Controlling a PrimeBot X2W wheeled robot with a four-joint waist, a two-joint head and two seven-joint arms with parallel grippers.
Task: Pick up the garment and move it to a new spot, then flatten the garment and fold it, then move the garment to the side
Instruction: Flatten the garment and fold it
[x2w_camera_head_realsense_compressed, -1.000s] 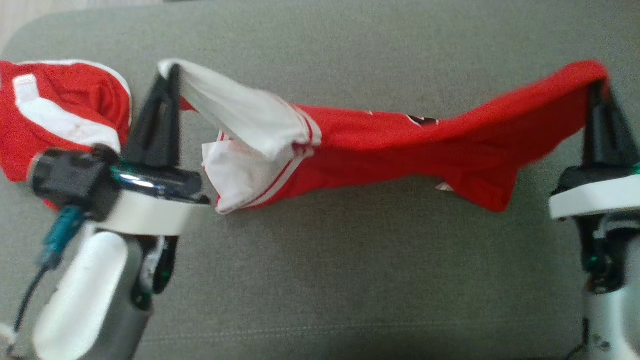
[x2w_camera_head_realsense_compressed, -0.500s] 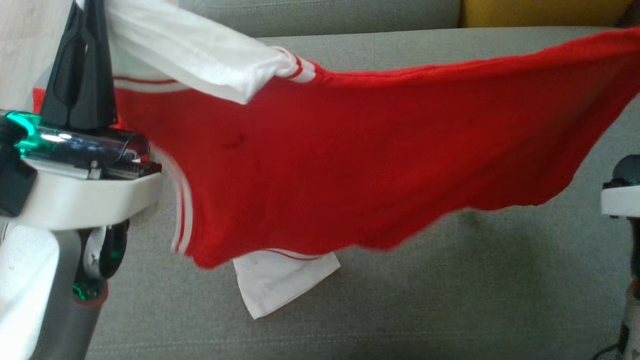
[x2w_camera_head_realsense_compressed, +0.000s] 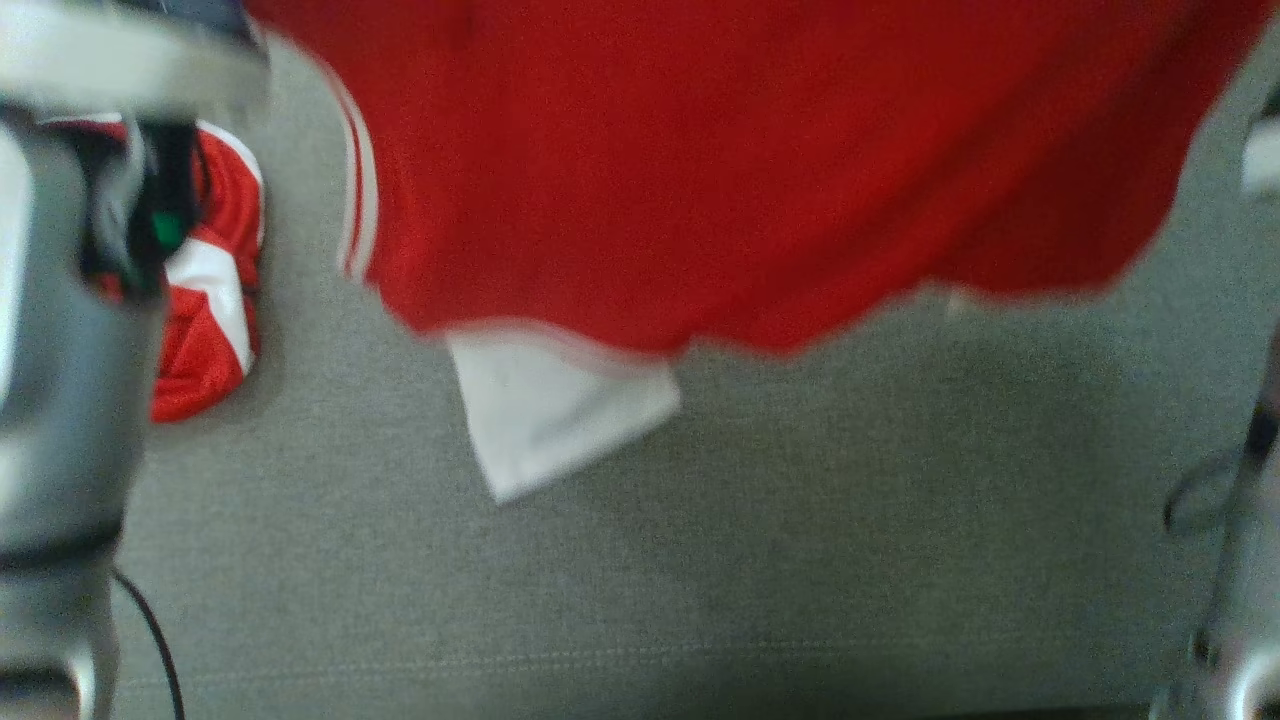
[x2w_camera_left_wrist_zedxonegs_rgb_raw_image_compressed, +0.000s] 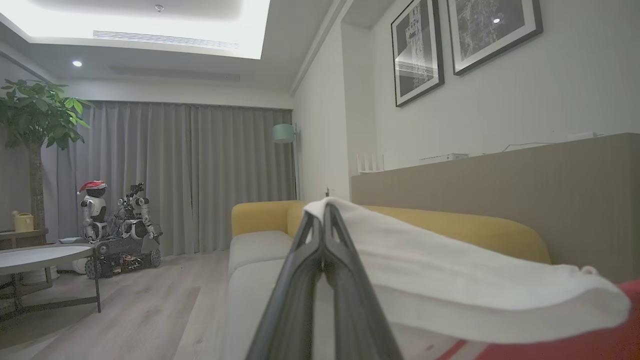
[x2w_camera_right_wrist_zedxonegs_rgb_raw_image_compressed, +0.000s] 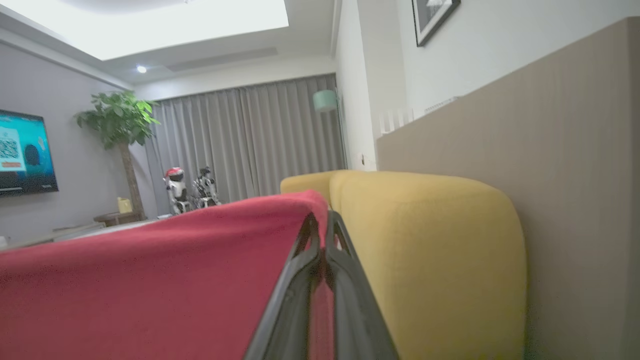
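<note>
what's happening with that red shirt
The robot holds a red and white shirt stretched between its two arms above a grey sofa. The left tool is shut on a white sleeve, the right tool on a red edge. The shirt hangs spread and seems clear of the sofa; it is not yet laid flat. Another red and white garment lies on the sofa to the left.

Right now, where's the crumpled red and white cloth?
Head view, left side: the crumpled cloth lies on the grey sofa, partly behind the robot's left arm.
</note>
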